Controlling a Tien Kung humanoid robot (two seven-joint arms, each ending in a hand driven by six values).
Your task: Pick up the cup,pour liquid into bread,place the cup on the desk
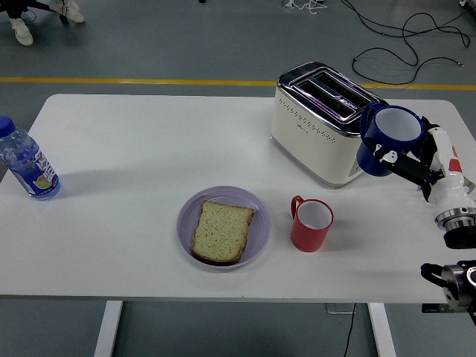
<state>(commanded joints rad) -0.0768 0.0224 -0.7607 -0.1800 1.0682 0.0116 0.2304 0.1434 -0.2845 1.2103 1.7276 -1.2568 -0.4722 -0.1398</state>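
Note:
My right hand (411, 161) comes in from the right edge and is shut on a blue cup (387, 138) with a white inside. The cup hangs above the table, close beside the toaster's right end, its mouth tipped slightly toward me. A slice of bread (221, 230) lies on a lilac plate (256, 207) near the table's front centre, well left of the held cup. A red cup (310, 224) stands upright just right of the plate. My left arm is out of view.
A cream toaster (320, 126) stands at the back right, right beside the held cup. A blue-capped water bottle (27, 163) stands at the left edge. The white table (134, 149) ends just right of my hand.

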